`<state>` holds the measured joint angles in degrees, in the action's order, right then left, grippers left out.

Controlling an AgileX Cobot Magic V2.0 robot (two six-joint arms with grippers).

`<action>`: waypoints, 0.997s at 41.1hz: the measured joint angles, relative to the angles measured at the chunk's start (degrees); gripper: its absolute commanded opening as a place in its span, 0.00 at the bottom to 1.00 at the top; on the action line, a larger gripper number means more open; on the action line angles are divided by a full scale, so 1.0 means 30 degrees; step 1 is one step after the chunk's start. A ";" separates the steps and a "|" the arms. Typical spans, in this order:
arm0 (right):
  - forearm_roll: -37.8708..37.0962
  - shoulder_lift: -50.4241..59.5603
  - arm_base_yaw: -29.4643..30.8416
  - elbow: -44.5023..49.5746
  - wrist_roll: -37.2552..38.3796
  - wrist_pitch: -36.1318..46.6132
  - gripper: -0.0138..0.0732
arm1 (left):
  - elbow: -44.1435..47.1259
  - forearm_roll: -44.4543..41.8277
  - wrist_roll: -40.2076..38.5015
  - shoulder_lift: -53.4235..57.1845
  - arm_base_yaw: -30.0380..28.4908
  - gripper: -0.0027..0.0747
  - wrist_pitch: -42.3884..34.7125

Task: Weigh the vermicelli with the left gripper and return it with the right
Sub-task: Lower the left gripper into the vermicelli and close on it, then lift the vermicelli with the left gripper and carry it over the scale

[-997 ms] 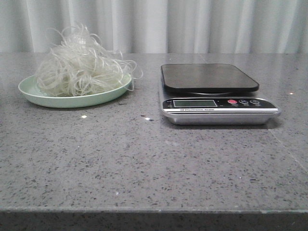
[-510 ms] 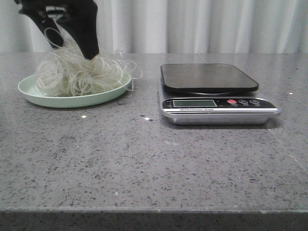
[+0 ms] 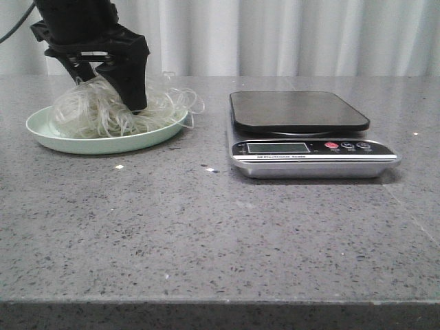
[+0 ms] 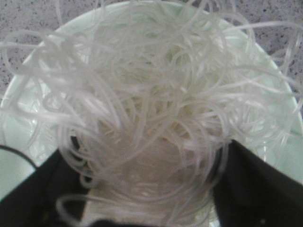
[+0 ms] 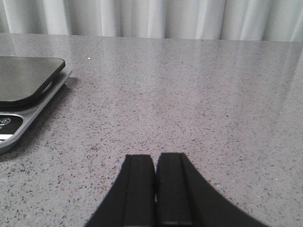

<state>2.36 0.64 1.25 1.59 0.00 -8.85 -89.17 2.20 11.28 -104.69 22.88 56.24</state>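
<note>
Black and spread wide, the left claw (image 3: 110, 96) had its fingers (image 4: 258, 189) sunk into the vermicelli (image 3: 113, 106), one on each side of the strands, and we could not tell whether they were pressing yet. Its fingertips were buried in the loops, and the wrist view cut the fingers off at the frame edge. We saw the vermicelli heaped on the pale green plate (image 3: 48, 134) at the left of the grey tabletop (image 3: 220, 234). Half a second before, the claw had stood higher, just touching the top of the heap. The scale (image 3: 309, 134) sat well apart to the right. We saw the right claw (image 5: 155, 189) with fingers pressed together, holding nothing, low over the tabletop.
</note>
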 measured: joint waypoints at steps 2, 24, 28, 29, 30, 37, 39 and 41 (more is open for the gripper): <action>0.0000 0.0000 0.0000 0.0000 0.0000 0.0000 0.33 | -0.0044 0.0000 0.0000 0.0000 0.0000 0.24 0.0000; 0.0000 0.0000 0.0000 0.0000 0.0000 0.0000 0.33 | -0.2512 -0.0876 -0.0006 -0.0450 0.0000 0.22 0.3385; 0.0000 0.0000 0.0000 0.0000 0.0000 0.0000 0.33 | -0.4224 -0.0957 -0.0039 -0.0620 0.0000 0.22 0.4762; 0.0000 0.0000 0.0000 0.0000 0.0000 0.0000 0.33 | -0.4633 -0.0957 -0.0039 -0.0621 0.0000 0.22 0.4877; 0.0000 0.0000 0.0000 0.0000 0.0000 0.0000 0.33 | -0.5038 -0.0957 -0.0039 -0.0621 0.0000 0.22 0.4968; 0.0000 0.0000 0.0000 0.0000 0.0000 0.0000 0.33 | -0.8327 -0.0281 -0.0039 -0.0621 0.0000 0.22 0.5194; 0.0000 0.0000 0.0000 0.0000 0.0000 0.0000 0.33 | -0.8995 0.0346 -0.0039 -0.0621 0.0000 0.22 0.5270; 0.0000 0.0000 0.0000 0.0000 0.0000 0.0000 0.33 | -0.9748 0.1060 -0.0039 -0.0621 0.0000 0.22 0.5300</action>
<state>2.36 0.64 1.25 1.59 0.00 -8.85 -118.41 5.38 11.17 -106.55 22.88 72.14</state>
